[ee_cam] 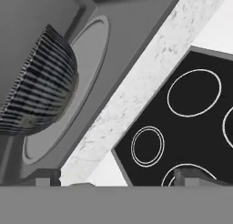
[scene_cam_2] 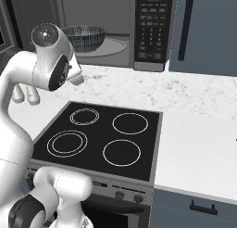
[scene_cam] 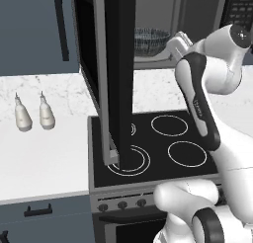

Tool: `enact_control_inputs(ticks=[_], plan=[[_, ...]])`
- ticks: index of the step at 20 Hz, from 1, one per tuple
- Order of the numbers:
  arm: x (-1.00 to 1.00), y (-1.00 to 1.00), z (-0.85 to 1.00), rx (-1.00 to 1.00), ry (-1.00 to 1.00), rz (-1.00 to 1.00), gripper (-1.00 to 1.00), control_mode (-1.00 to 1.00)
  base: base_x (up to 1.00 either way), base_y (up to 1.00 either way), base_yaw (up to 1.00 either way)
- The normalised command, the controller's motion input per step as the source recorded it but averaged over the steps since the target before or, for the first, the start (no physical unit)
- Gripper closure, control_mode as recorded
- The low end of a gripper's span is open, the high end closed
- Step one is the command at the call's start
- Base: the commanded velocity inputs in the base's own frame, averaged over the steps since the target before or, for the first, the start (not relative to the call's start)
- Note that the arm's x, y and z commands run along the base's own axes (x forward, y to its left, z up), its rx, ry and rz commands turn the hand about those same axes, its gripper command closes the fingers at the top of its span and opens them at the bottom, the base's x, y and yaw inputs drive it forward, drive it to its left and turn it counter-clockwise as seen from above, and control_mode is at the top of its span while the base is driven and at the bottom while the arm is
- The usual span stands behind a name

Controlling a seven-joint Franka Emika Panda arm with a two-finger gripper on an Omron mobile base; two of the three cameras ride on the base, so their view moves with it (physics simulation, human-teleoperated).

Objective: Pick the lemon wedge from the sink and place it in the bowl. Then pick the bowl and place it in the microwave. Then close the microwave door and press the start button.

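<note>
With the bowl (scene_cam_2: pixel 84 38) already seated on the round plate inside the microwave (scene_cam_2: pixel 115 23), the step in hand looks like closing the microwave door (scene_cam: pixel 118 79), which stands swung fully out over the stove (scene_cam_2: pixel 102 139). Claw (ee_cam: pixel 116 180) sits just outside the cavity; 2 fingertips spread wide, holding nothing. Judgement: back clear of the bowl, swing around the door's outer face, push near its free edge. Lemon wedge not discernible in bowl.

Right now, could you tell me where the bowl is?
The bowl sits inside the open microwave on its round turntable, above the stove, left of the button panel.
</note>
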Motion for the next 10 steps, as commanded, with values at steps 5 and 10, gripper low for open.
enact_control_inputs(ticks=[5,10], plan=[[0.00,-0.05,-0.16,-0.24,-0.05,-0.09,-1.00,-1.00,0.00,0.00,0.00],[0.00,-0.12,-0.29,-0.22,-0.06,-0.12,-1.00,-1.00,0.00,0.00,0.00]])
